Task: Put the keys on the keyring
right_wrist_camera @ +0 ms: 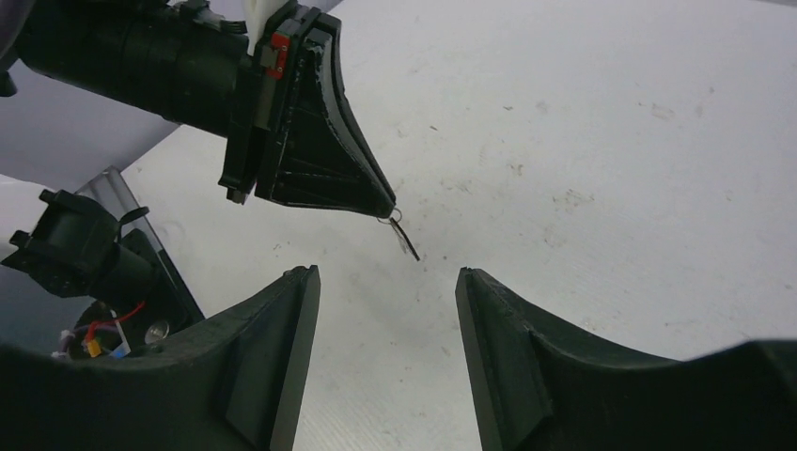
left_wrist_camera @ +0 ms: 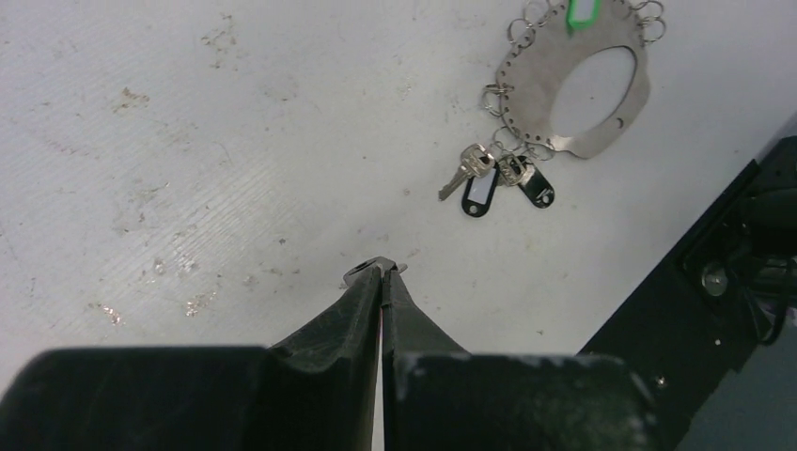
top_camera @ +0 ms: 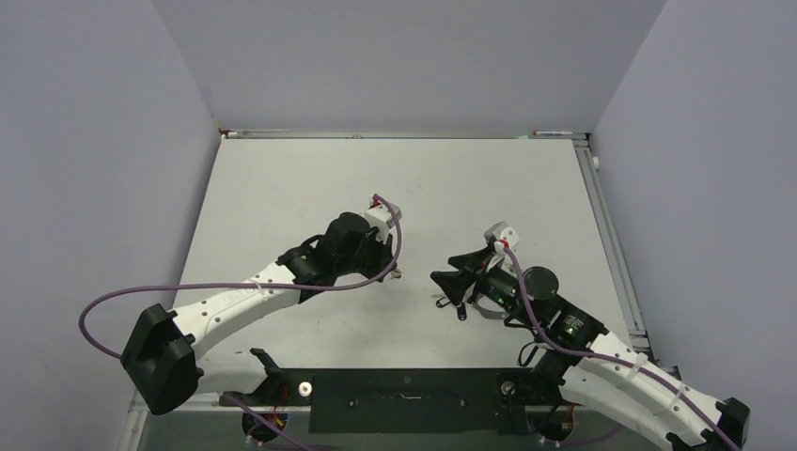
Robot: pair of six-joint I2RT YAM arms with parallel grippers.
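My left gripper (left_wrist_camera: 382,270) is shut on a tiny metal key (left_wrist_camera: 363,272), held well above the table. In the right wrist view this key (right_wrist_camera: 405,236) hangs from the left gripper's tip (right_wrist_camera: 383,209). The keyring (left_wrist_camera: 526,89) lies ahead to the right: a flat silver plate with an oval hole, small rings round its edge and a green piece (left_wrist_camera: 583,11). A silver key (left_wrist_camera: 462,172) and two black key tags (left_wrist_camera: 479,194) hang from it. My right gripper (right_wrist_camera: 385,274) is open and empty, facing the left gripper's tip. From above, the two grippers (top_camera: 397,273) (top_camera: 444,278) sit close together.
The black base of the right arm (left_wrist_camera: 724,272) stands to the right of the keyring. In the top view the keyring (top_camera: 481,308) lies partly under the right arm. Grey walls enclose the white table (top_camera: 301,178) on three sides.
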